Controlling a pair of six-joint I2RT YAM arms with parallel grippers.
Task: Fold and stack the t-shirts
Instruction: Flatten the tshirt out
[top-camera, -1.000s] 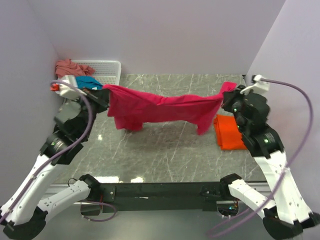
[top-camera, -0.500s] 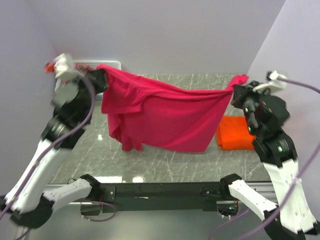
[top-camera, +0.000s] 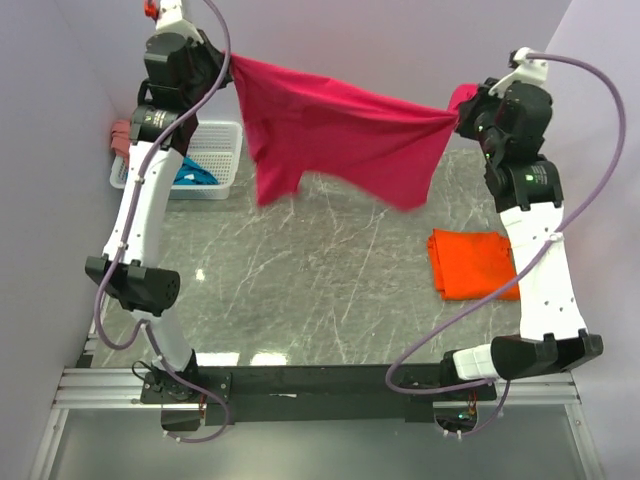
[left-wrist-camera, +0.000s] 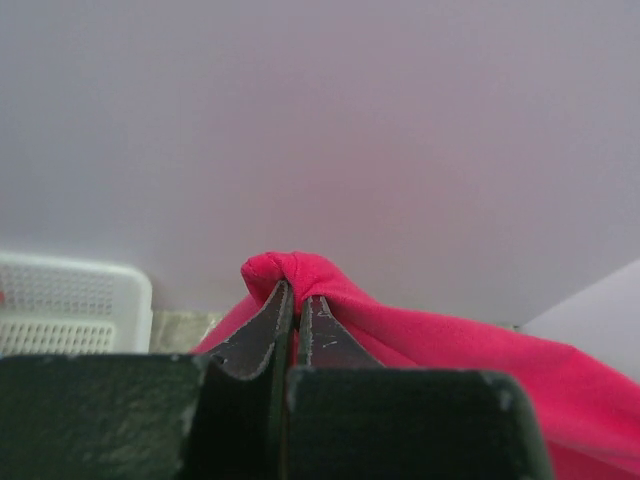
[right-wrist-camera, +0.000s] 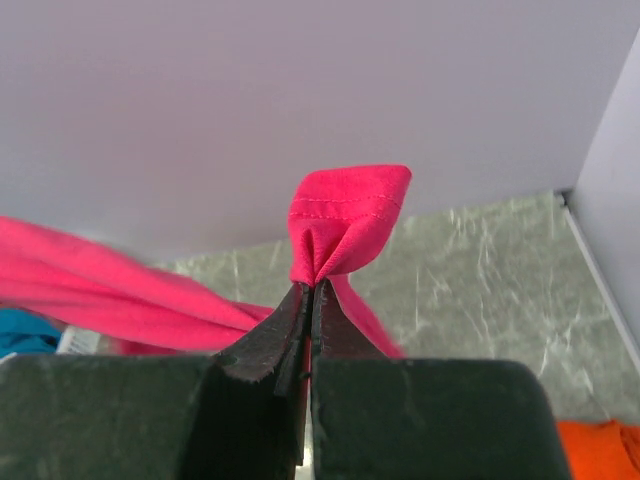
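Note:
A magenta-red t-shirt (top-camera: 340, 140) hangs spread in the air, high above the marble table (top-camera: 320, 290). My left gripper (top-camera: 228, 68) is shut on its left corner, and the cloth (left-wrist-camera: 300, 275) bunches over the fingertips. My right gripper (top-camera: 462, 108) is shut on the right corner, with a fold of hem (right-wrist-camera: 345, 225) sticking out past the tips. A folded bright orange t-shirt (top-camera: 472, 264) lies flat on the table at the right. A teal t-shirt (top-camera: 190, 175) lies in the basket, and a salmon-pink t-shirt (top-camera: 122, 136) hangs over its left rim.
A white mesh basket (top-camera: 215, 150) stands at the back left by the wall. Grey walls close in the left, back and right. A black rail (top-camera: 330, 385) runs along the near edge between the arm bases.
Both arms have risen and reached back, lifting the magenta-red t-shirt from a sag near the table to a stretched spread high in the air. Both grips have held.

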